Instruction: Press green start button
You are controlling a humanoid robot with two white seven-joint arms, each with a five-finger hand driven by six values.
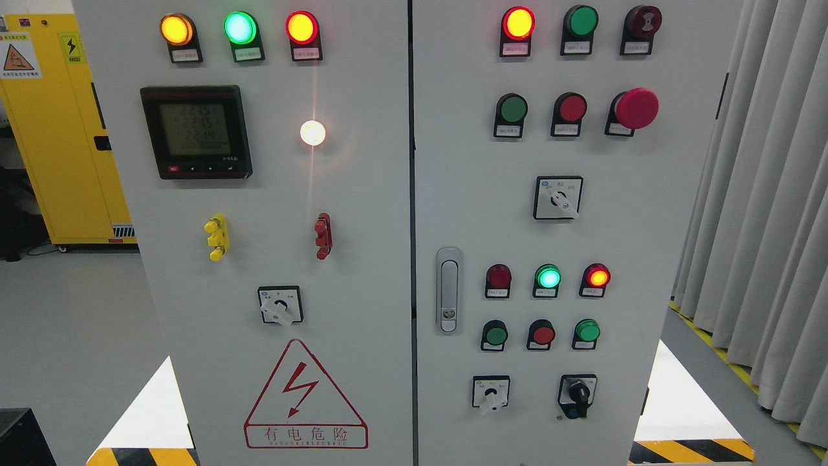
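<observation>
A white electrical cabinet fills the head view, with two doors. On the right door, a green push button sits in the upper row beside a red button and a big red mushroom button. Lower down are another green button, a red button and a green button. Above these, a green lamp is lit. Neither of my hands nor arms shows in the view.
Lit lamps run along the top of the left door. A meter display, rotary switches and a door handle are on the panel. A yellow cabinet stands at left, grey curtains at right.
</observation>
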